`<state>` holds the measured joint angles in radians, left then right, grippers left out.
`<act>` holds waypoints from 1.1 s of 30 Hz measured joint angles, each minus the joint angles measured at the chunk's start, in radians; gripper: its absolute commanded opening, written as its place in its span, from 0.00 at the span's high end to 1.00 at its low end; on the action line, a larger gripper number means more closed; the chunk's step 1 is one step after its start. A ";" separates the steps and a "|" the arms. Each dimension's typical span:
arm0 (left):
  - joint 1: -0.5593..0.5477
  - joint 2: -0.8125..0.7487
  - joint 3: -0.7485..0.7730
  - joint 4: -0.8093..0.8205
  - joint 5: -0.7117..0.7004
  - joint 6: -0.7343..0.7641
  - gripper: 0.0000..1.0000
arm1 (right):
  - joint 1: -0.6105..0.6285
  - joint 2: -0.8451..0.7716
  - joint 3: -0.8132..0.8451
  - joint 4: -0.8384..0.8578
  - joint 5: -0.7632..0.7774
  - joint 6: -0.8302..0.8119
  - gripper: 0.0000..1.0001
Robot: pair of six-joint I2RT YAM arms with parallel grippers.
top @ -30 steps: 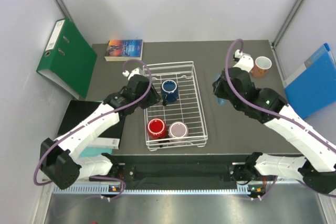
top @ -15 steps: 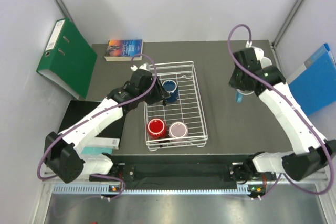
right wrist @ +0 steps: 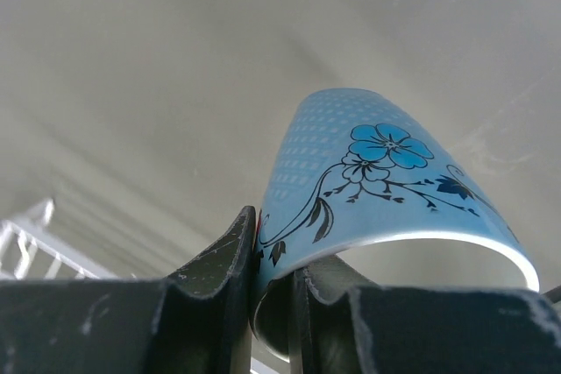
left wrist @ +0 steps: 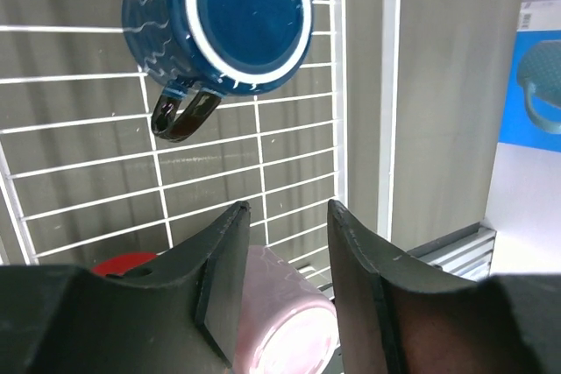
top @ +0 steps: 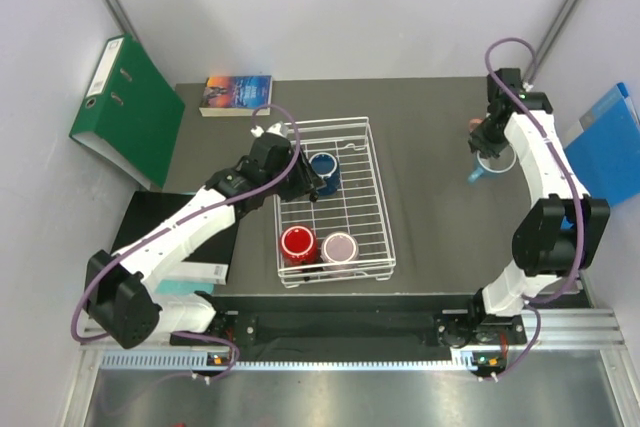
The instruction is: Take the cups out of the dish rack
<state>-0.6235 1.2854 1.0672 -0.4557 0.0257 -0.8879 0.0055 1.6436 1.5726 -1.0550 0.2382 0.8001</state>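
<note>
Top external view: L end effector (top: 312, 187) hangs over the dish rack (top: 381, 197), just beside the dark blue mug (top: 322, 171). Left wrist cam shows its fingers partly open, nothing between. Red mug (top: 297, 243) and mauve mug (top: 340, 247) sit at the rack's near end. R end effector (top: 482, 155), at the far right of the counter (top: 430, 237), pinches the wall of the teal mug (right wrist: 377, 172); can't tell if the mug touches down.
</note>
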 measured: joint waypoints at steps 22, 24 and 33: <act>0.000 -0.161 -0.082 -0.100 -0.262 -0.150 0.56 | -0.063 0.246 0.024 0.068 0.023 0.342 1.00; 0.000 -0.158 -0.082 -0.103 -0.264 -0.155 0.57 | -0.071 0.246 -0.006 0.071 0.022 0.346 1.00; 0.000 -0.090 -0.082 -0.127 -0.261 -0.163 0.57 | -0.140 0.247 -0.016 0.126 0.021 0.329 1.00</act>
<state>-0.6235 1.1957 0.9852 -0.5823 -0.2356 -1.0512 -0.1349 1.8904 1.5566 -0.9287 0.2592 1.1294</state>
